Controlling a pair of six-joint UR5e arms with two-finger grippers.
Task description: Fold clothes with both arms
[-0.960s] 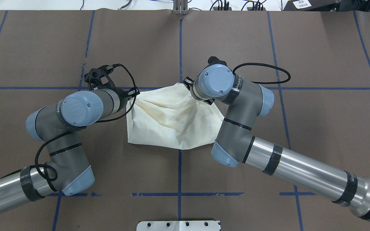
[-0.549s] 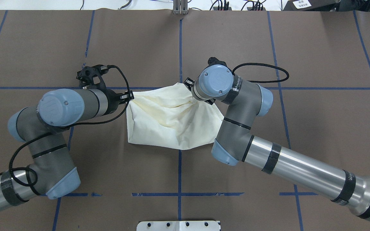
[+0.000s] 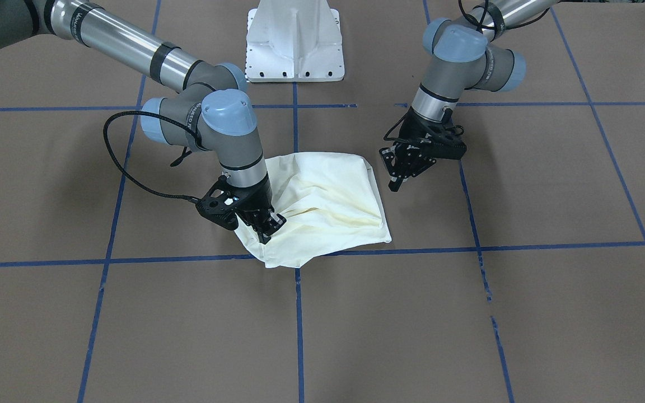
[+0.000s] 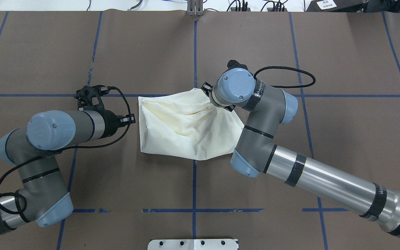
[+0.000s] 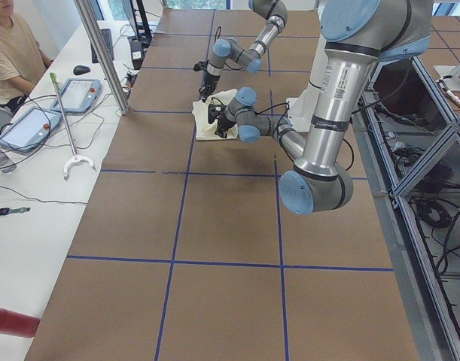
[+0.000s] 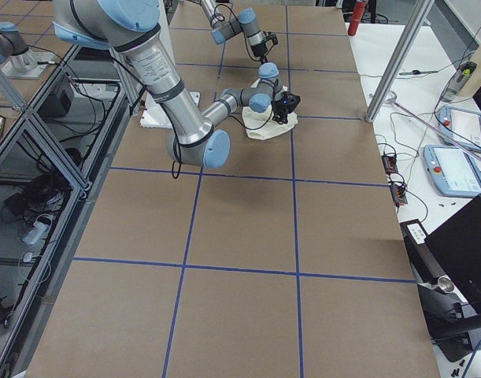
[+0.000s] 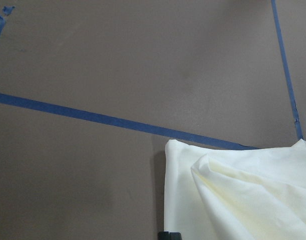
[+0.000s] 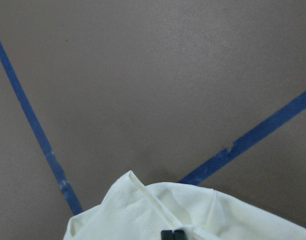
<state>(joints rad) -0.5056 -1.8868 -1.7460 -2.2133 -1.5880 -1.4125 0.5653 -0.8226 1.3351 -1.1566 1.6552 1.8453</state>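
You see cream shirt (image 4: 182, 135) lying bunched at table (image 4: 290, 52) centre. Right end effector (image 3: 265, 226) clamped on its far edge. Left end effector (image 3: 397, 182) just beside shirt, fingers together, holding nothing.

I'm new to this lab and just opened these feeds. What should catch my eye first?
A cream shirt lies crumpled in a heap at the middle of the brown table. The right gripper pinches the corner farthest from the robot's base, while the left gripper hangs just off the shirt's other side, touching no cloth.
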